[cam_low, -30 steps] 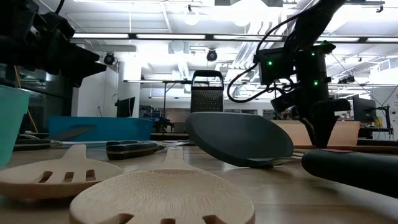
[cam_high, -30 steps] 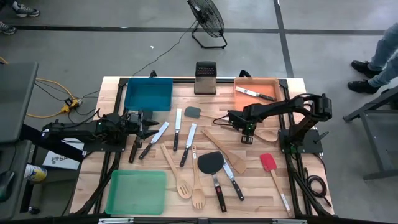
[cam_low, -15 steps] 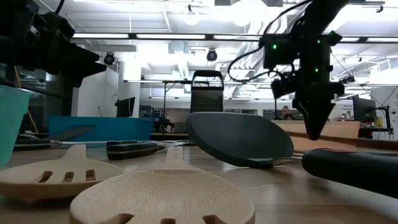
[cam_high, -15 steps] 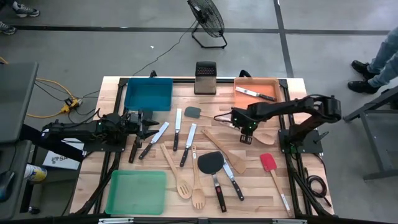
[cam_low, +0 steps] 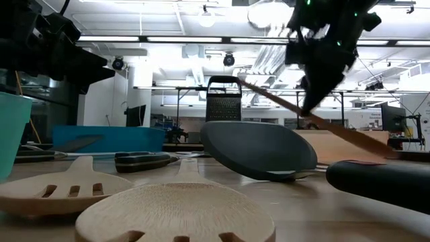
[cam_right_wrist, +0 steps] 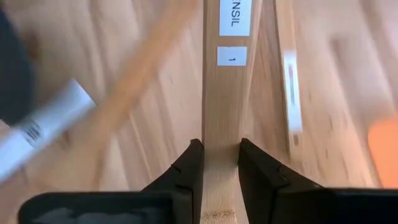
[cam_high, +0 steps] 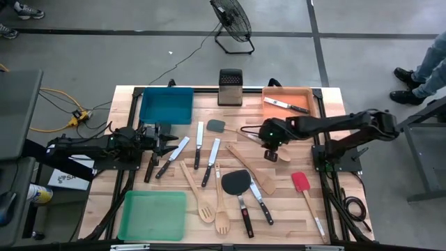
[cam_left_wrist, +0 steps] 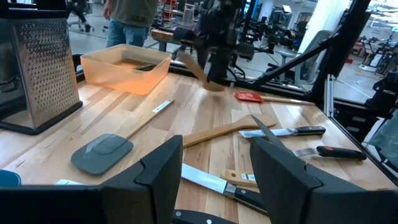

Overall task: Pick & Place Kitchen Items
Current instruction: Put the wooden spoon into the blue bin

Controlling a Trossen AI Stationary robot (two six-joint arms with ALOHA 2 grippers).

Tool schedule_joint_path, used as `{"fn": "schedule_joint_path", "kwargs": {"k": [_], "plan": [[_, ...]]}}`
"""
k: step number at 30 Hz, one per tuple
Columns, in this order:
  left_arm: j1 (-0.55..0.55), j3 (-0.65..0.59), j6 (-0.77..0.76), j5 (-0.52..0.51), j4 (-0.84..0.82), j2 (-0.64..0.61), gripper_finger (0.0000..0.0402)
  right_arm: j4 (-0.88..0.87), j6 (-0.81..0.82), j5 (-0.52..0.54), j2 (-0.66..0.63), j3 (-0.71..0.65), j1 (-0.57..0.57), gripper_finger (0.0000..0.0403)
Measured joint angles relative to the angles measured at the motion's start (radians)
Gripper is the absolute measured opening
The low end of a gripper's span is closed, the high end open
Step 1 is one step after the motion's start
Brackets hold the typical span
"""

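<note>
My right gripper (cam_high: 270, 143) is shut on a pale wooden spoon (cam_high: 282, 155) above the table's right middle. In the low view the spoon (cam_low: 349, 134) slants, its handle end up and to the left. My left gripper (cam_high: 167, 139) is open and empty at the table's left (cam_left_wrist: 217, 180). Black-handled knives (cam_high: 209, 160), wooden spoons and forks (cam_high: 205, 209), a black spatula (cam_high: 237, 183), a grey spatula (cam_high: 216, 126) and a red spatula (cam_high: 301, 183) lie flat on the table. My right gripper pinches the spoon's flat handle (cam_right_wrist: 221, 140) between its two fingers (cam_right_wrist: 190, 163), about midway along. The fingers come from above and lie across the handle. The spoon is tilted, its handle end (cam_low: 245, 84) high and its bowl end (cam_low: 383, 148) low.
A blue tray (cam_high: 166, 104) stands at the far left, a green tray (cam_high: 153, 215) at the near left, and an orange tray (cam_high: 306, 111) holding a knife (cam_high: 287, 104) at the far right. A metal grater (cam_high: 230, 87) stands at the far middle. A person's legs (cam_high: 425, 66) show beyond the right edge.
My right gripper has risen from the table and gone a little toward the left edge with the wooden spoon. The spoon, which lay flat, is now raised and tilted, its handle end up.
</note>
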Motion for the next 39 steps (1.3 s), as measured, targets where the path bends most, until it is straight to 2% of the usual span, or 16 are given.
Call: {"fn": "schedule_joint_path", "kwargs": {"k": [12, 19, 28, 31, 35, 39], "plan": [[0.0, 0.0, -0.008, -0.014, 0.015, 0.0, 0.0186, 0.411, -0.052, 0.016, -0.012, 0.002, 0.05, 0.0068], [0.0, 0.0, -0.008, -0.015, 0.108, 0.0, 0.0186, 0.596, -0.083, 0.105, -0.009, 0.002, 0.049, 0.0068], [0.0, 0.0, -0.104, -0.049, 0.223, 0.0, 0.0186, 0.782, -0.102, 0.098, -0.008, 0.002, 0.049, 0.0068], [0.0, 0.007, -0.113, -0.087, 0.263, 0.0, 0.0186, 0.871, -0.102, 0.07, 0.021, 0.002, 0.049, 0.0068], [0.0, 0.035, -0.072, -0.089, 0.261, 0.04, 0.0186, 1.021, -0.101, 0.049, 0.099, 0.002, 0.049, 0.0068], [0.0, 0.058, 0.016, -0.093, 0.368, 0.115, 0.019, 1.131, -0.079, 0.047, 0.171, 0.002, 0.049, 0.0068]]}}
